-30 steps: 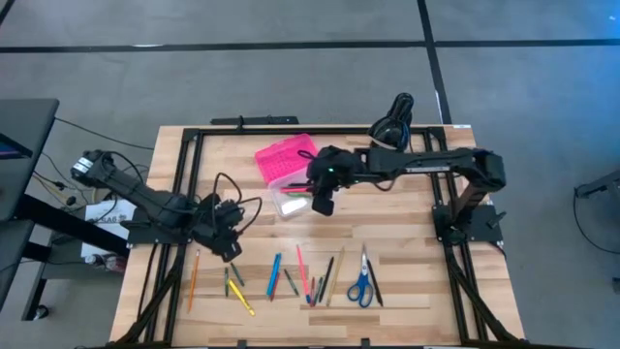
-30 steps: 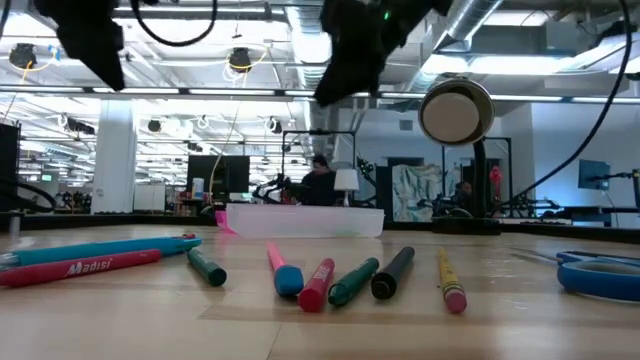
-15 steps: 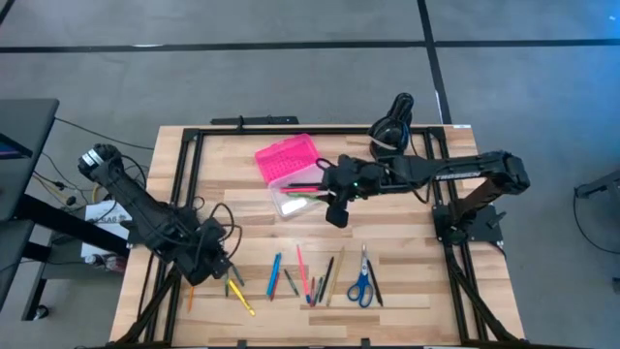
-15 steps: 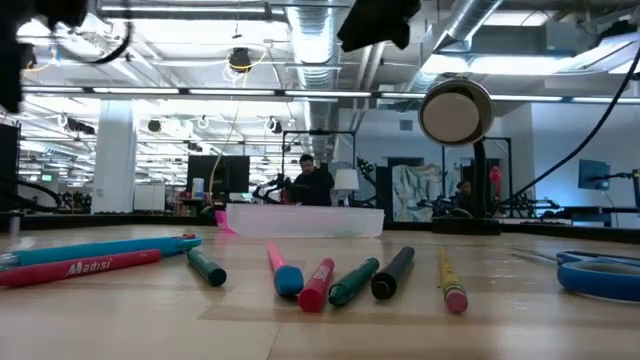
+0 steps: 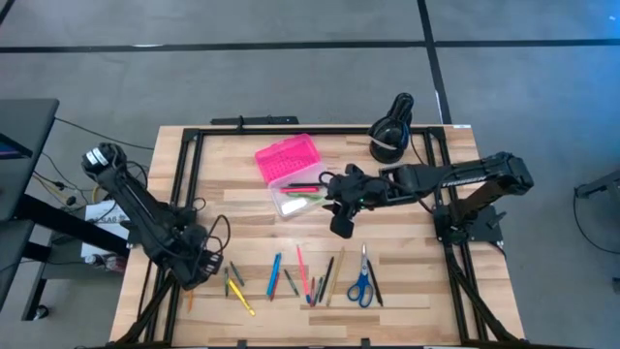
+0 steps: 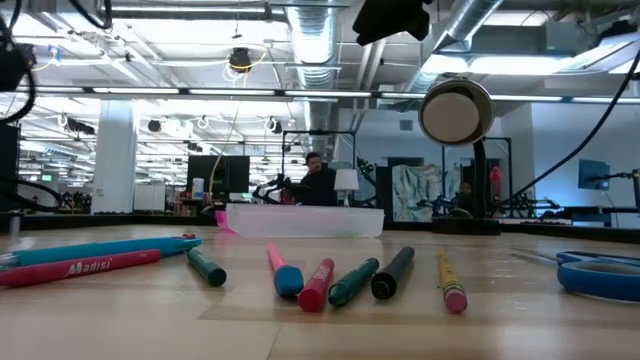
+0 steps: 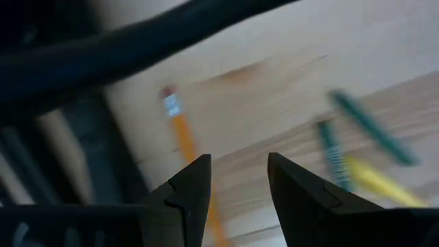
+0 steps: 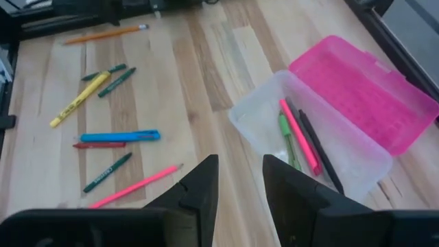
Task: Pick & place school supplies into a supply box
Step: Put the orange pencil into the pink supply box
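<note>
Near the left edge of the surface (image 5: pixel 407 276), the left pincer (image 7: pixel 236 180) hangs open and empty over an orange pencil (image 7: pixel 186 140). Right pincer (image 8: pixel 239 180), empty and slightly apart, hovers beside the open pink box (image 5: pixel 288 160).

A light wooden table (image 5: pixel 252 223) with butcher-block planks sits on a grey floor (image 5: pixel 291 87), edged by a black metal frame (image 5: pixel 184 174). A black round device (image 5: pixel 389 136) with a white label stands near the table's far edge; in the low view its round pale face (image 6: pixel 456 112) shows. A person (image 6: pixel 318 180) stands in the room beyond, under ceiling ducts (image 6: pixel 310 40)
</note>
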Robot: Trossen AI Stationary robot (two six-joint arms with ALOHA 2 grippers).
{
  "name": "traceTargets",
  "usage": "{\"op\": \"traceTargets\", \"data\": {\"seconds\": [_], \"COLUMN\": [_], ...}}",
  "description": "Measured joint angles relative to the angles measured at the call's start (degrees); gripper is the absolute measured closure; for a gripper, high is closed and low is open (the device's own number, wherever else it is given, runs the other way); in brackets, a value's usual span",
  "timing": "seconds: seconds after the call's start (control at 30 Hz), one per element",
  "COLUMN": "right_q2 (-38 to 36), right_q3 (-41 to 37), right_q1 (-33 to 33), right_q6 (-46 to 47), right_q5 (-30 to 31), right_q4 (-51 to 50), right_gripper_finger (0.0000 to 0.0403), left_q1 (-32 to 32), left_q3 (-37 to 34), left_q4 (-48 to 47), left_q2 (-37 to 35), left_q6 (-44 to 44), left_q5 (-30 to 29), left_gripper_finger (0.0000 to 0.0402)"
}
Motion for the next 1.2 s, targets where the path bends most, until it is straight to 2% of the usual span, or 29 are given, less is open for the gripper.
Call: {"op": "traceTargets", "data": {"seconds": [0.13,0.33,0.6,0.77,1.2], "right_q2": [0.00,0.00,0.00,0.00,0.00], "right_q3": [0.00,0.00,0.00,0.00,0.00], "right_q1": [0.05,0.03,0.03,0.03,0.03], "right_q6": [0.41,1.03,1.01,0.99,0.99], "right_q5": [0.01,0.03,0.03,0.01,0.01], "right_q4": [-1.00,-1.43,-1.43,-1.41,-1.39], "right_gripper_finger": [0.0296,0.0296,0.0296,0.0296,0.0296], "left_q1": [-0.13,-0.15,-0.15,-0.15,-0.17], "left_q3": [-1.68,-1.87,-1.87,-1.85,-1.68], "left_q4": [1.95,2.20,7.66,8.98,11.20], "left_q2": [0.54,2.77,11.44,16.26,18.18], "left_q6": [-0.26,-0.18,3.40,3.81,3.70], "left_q5": [4.48,5.31,6.90,9.92,8.27], "left_gripper_finger": [0.0263,0.0263,0.0263,0.0263,0.0263]}}
